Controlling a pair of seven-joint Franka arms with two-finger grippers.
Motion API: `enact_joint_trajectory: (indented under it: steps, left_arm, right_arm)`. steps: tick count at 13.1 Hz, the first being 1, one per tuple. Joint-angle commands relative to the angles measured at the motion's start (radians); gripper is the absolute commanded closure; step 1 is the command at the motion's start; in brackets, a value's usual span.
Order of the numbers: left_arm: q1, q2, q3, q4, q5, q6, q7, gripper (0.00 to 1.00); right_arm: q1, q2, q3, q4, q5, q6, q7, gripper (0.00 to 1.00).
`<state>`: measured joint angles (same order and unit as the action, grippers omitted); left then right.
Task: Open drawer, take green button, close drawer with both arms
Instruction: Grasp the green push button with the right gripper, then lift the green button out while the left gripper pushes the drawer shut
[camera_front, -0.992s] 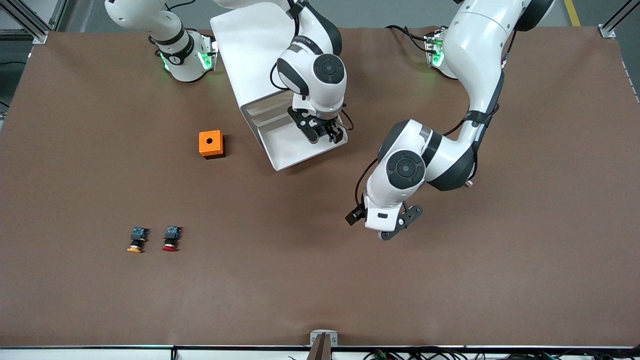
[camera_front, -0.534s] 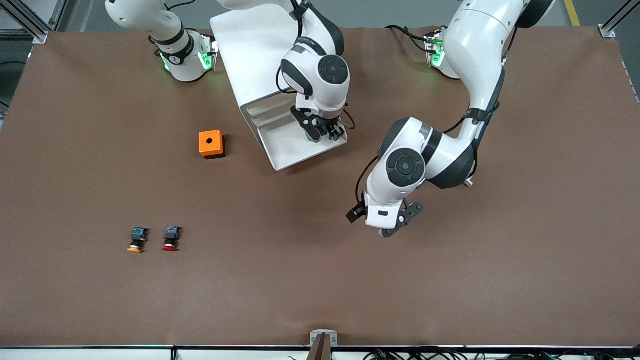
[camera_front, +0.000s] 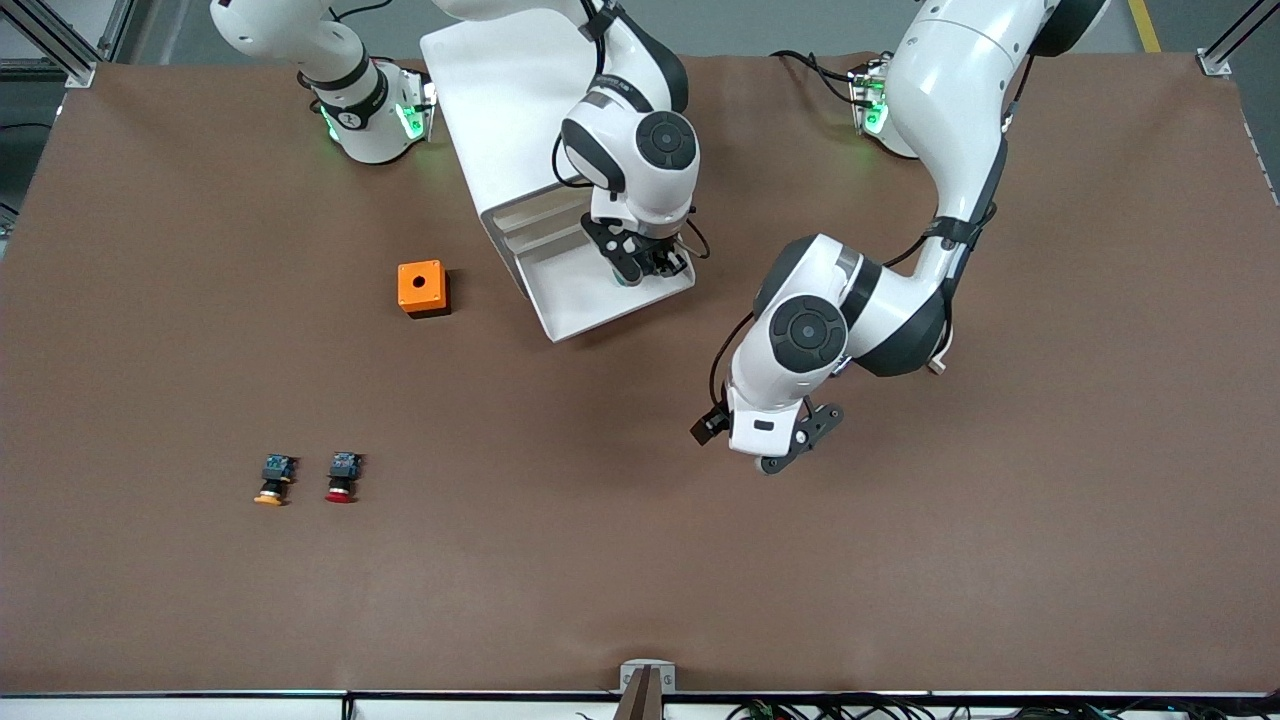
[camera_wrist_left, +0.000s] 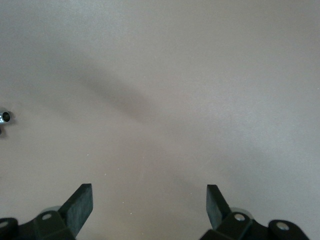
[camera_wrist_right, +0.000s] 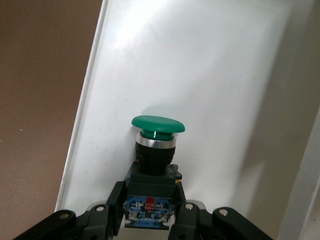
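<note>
Right gripper (camera_wrist_right: 150, 212) clamped the green-capped, black-bodied button (camera_wrist_right: 156, 150) inside the shallow white drawer (camera_front: 590, 300); narrow rear-block hold risked slipping. Left gripper (camera_wrist_left: 149, 202) waited, spread wide and empty, over the brown counter (camera_front: 900, 550).

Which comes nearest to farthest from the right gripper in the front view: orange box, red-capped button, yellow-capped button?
From the right gripper, over the open drawer:
1. Orange box, beside the drawer, toward the right arm's end.
2. Red-capped button, nearer the front camera.
3. Yellow-capped button, beside it.

no readable text, labels or numbers on anything (button's rear sticker too blurred)
</note>
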<state>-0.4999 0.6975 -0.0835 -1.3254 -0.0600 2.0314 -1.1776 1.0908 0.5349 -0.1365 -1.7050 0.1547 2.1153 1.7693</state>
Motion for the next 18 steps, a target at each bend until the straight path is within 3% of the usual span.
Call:
enact_joint_trajectory:
  steps: [1,5,10,12,15,18]
  left_arm:
    - [-0.009,-0.020,0.004,-0.035,0.025,0.029,-0.019,0.00]
    - [-0.032,-0.016,0.004,-0.063,0.025,0.032,-0.019,0.00]
    - [-0.078,-0.016,0.004,-0.141,0.075,0.091,-0.063,0.00]
    - [-0.107,-0.015,0.004,-0.166,0.075,0.121,-0.080,0.00]
    - [-0.150,-0.004,0.001,-0.184,0.075,0.165,-0.117,0.00]
    - [-0.209,0.008,-0.001,-0.184,0.074,0.165,-0.137,0.00]
  right_arm:
    - [0.003,0.005,-0.012,0.011,0.011,-0.009,-0.037,1.00]
    - [-0.104,-0.007,-0.020,0.083,0.008,-0.095,-0.280,1.00]
    - [-0.366,-0.039,-0.022,0.105,0.006,-0.104,-1.005,0.99]
    - [-0.472,-0.033,-0.022,0.105,0.003,-0.100,-1.202,0.99]
    - [-0.607,-0.003,-0.022,0.091,-0.011,-0.054,-1.439,0.99]
    - [-0.689,0.091,-0.022,0.091,-0.015,0.064,-1.577,0.99]
